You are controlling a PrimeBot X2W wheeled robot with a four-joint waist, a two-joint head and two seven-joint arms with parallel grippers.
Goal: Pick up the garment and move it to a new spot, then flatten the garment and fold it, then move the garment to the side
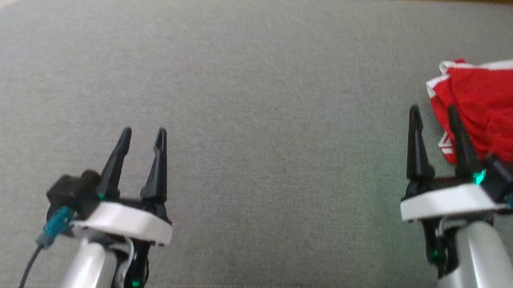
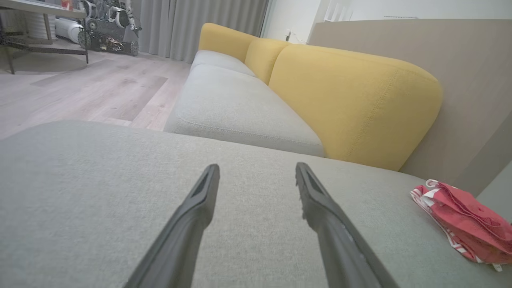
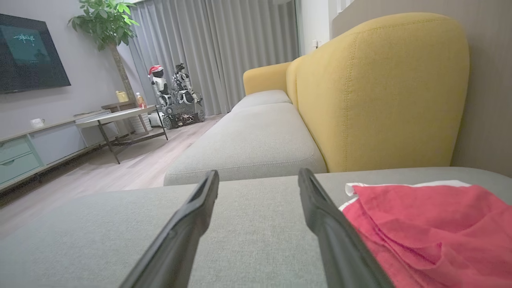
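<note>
The left claw hovers over the grey sofa cushion, fingers apart and empty. Further right, the right claw — also spread, holding nothing — sits just beside the red garment, bunched near the cushion's right edge. The move to the side seems done; next, draw both open claws back.

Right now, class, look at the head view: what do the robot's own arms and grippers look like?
The left gripper and right gripper match: two long, tapering black fingers on a black base, a white collar, small green lights, a silvery forearm. A teal connector sits at each wrist; the left one's trails a dark cable.
</note>
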